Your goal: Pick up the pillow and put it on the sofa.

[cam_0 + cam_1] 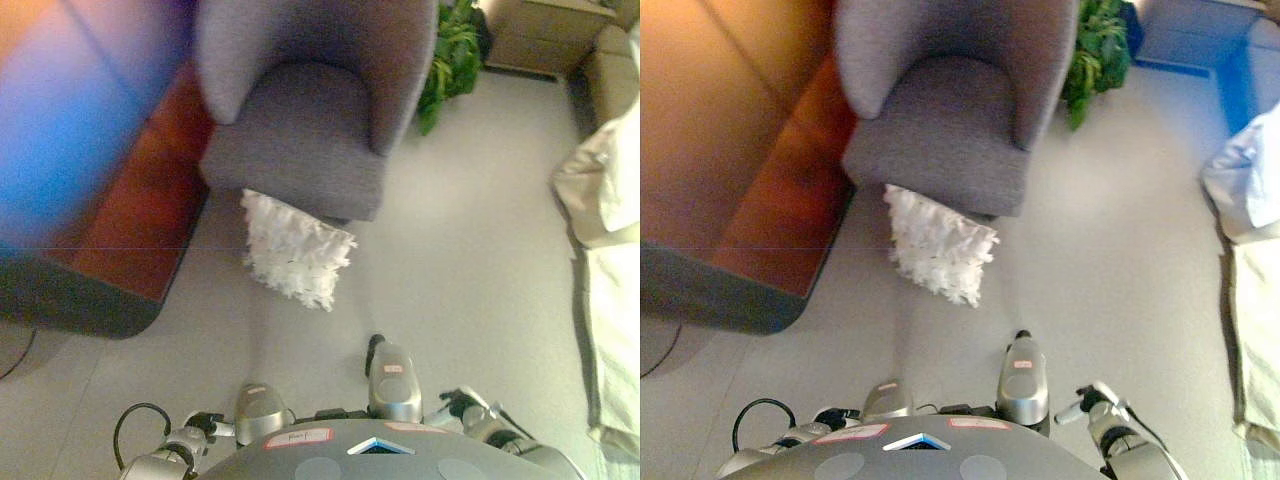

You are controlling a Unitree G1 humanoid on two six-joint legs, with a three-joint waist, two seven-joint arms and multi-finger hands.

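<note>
Nearest, low at the frame's bottom, the left hand [203, 424] and right hand [1087, 404] sit close to the body; the right hand's fingers are released, but whether the left hand's are released or clenched I cannot tell. Farther out, the white fluffy pillow [293, 249] lies on the grey floor [470, 240], leaning against the front of the grey sofa [300, 135]. Beyond that stands a green plant [450, 55].
</note>
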